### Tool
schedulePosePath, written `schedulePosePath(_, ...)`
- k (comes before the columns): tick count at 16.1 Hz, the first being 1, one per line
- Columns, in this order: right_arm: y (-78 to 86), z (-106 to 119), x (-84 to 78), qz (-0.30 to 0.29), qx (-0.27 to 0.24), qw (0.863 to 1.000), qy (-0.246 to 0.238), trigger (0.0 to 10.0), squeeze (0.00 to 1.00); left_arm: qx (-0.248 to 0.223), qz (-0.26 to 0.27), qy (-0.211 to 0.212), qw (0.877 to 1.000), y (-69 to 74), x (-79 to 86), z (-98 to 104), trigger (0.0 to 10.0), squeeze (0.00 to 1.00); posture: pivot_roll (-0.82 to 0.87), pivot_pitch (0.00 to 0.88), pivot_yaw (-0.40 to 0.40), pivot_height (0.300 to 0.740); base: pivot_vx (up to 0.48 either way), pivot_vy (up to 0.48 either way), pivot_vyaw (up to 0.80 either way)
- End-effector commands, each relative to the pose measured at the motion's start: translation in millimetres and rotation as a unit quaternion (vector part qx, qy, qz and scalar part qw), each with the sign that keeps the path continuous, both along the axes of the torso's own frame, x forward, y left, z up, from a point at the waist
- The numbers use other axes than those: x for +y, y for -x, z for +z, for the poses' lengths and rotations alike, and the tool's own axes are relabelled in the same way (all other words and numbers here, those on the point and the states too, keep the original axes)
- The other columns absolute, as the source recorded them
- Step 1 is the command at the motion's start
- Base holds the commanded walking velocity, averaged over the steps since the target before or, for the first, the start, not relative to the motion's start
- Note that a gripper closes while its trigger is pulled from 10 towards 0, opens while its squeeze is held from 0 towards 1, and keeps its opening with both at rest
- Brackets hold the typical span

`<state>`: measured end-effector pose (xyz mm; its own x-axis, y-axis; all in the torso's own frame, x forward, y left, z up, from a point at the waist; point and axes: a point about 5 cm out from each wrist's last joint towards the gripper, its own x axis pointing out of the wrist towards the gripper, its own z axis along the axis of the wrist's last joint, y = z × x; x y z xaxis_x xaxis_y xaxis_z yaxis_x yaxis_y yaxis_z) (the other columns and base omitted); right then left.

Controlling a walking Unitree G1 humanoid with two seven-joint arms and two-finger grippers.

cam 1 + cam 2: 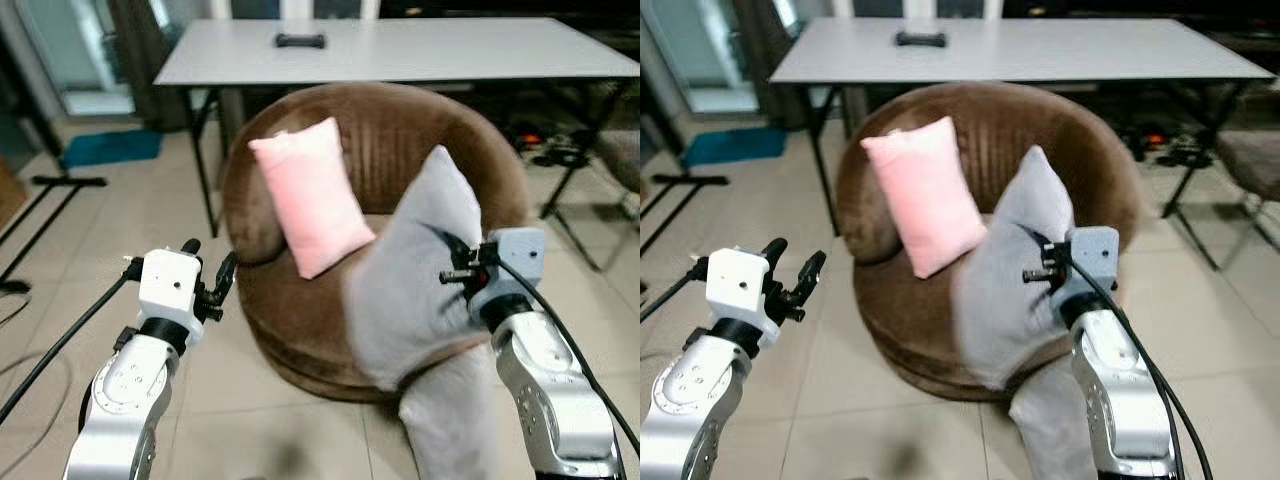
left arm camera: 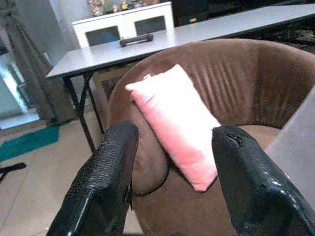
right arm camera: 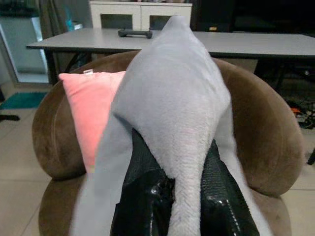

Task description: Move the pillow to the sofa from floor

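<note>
Left pincer (image 1: 210,270): fingers spread, nothing between them. It hovers over the tiled floor (image 1: 130,215) near the left flank of the sofa, aimed at the sofa's left side; through its own wrist camera the two black fingers (image 2: 98,187) frame the pink cushion.
Left arm pose: raised and bent, forearm rising from the near left; it touches neither sofa nor pillow.
Pink cushion (image 1: 310,195): propped upright against the sofa's left back, tilted, apart from both pincers.
Sofa (image 1: 400,130): round brown tub seat in mid scene, a grey worktop (image 1: 400,50) behind it carrying a small dark object (image 1: 300,41).
Grey pillow (image 1: 410,270): off the floor, held over the near right part of the seat and its rim. Long axis runs near-to-far and upward, one corner pointing up toward the backrest, the lower end drooping past the sofa's near edge toward the floor.
Right pincer (image 1: 455,262): pressed together on a fold of the grey pillow at its right side; in the wrist view the cloth is pinched between the black fingers (image 3: 142,196) and rises straight ahead of them.
Right arm pose: forearm upright at the near right, wrist level, pointing left and far into the seat.
Key relation: the seat lies just ahead and left of the right pincer, so the carrying arm is the nearer one; judged, the placing calls for a short reach forward and down so the hanging end clears the rim before the grip is let go.
</note>
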<state>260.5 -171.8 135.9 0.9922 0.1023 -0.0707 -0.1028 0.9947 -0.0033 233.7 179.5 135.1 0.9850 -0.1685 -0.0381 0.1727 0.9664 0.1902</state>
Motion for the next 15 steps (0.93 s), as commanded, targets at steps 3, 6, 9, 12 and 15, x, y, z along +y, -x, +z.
schedulePosePath(3,-5.3,14.4,-2.6,-0.01,-0.034,0.999,-0.011,10.0,0.0,0.004,-0.006,0.003,1.0,-0.9,0.1,-1.0,10.0,0.36,0.05,0.0,0.017,0.74,0.356,0.0,-0.23)
schedulePosePath(6,-5.8,14.1,-3.2,-0.01,-0.036,0.999,-0.002,10.0,0.0,0.004,-0.008,0.001,1.0,-1.4,1.2,-0.9,10.0,0.35,0.05,0.0,0.017,0.74,0.365,0.0,-0.53)
schedulePosePath(9,-6.8,14.6,-2.6,-0.006,-0.04,0.999,0.0,10.0,0.0,0.002,-0.009,-0.002,1.0,-1.6,2.1,-0.5,10.0,0.35,0.05,0.0,0.018,0.74,0.364,0.0,0.0)
schedulePosePath(12,-8.7,15.5,-3.6,-0.005,-0.042,0.999,0.004,10.0,0.0,0.002,-0.01,-0.006,1.0,-2.1,3.8,0.1,10.0,0.35,0.06,0.0,0.018,0.74,0.364,0.0,0.0)
schedulePosePath(15,-9.3,16.4,-6.4,-0.007,-0.046,0.999,0.01,10.0,0.0,0.003,-0.011,-0.01,1.0,-2.7,4.1,-0.1,10.0,0.35,0.06,0.0,0.018,0.74,0.36,0.0,0.0)
